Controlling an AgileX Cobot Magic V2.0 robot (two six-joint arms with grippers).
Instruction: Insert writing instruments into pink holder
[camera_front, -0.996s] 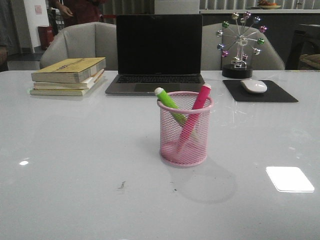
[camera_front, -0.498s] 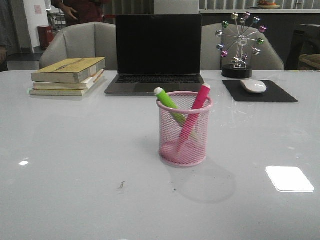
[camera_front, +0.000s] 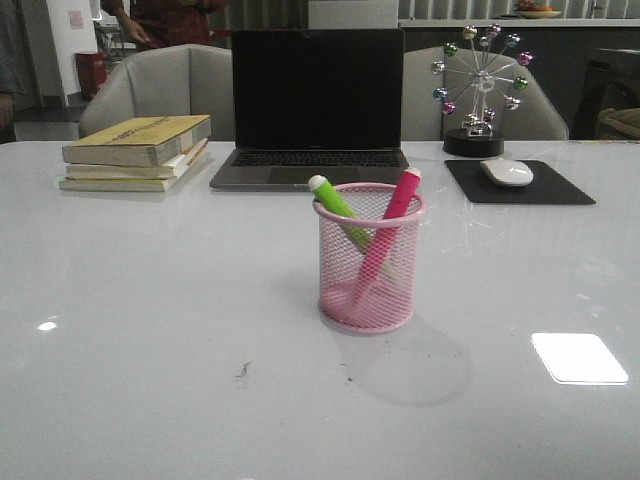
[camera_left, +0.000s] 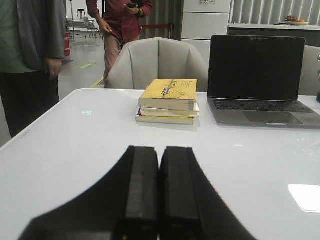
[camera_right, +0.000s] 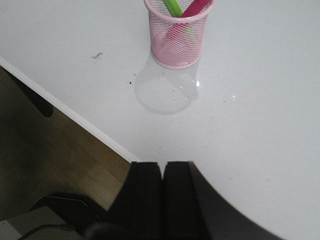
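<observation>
Two hands come to us only through their own wrist cameras; the front view shows neither. The left hand (camera_left: 159, 195) has its fingers pressed flat together with nothing between them, and the right hand (camera_right: 162, 192) is closed the same way, empty.

Past the left hand we see a stack of books (camera_left: 168, 101) and an open laptop (camera_left: 260, 80) on the white surface (camera_left: 75, 140), with two people standing beyond a chair. Past the right hand, which hangs over the edge of the surface with wood floor beneath, we see the pink holder (camera_right: 177, 35) well apart from it.

The front view alone gives us the holder whole: it stands upright near the middle of the surface, with the green marker (camera_front: 335, 203) and the pink marker (camera_front: 392, 222) inside, leaning on opposite sides of the rim and crossing. Behind sit a mouse (camera_front: 507, 172) on its dark pad and a ball ornament (camera_front: 480, 85).
</observation>
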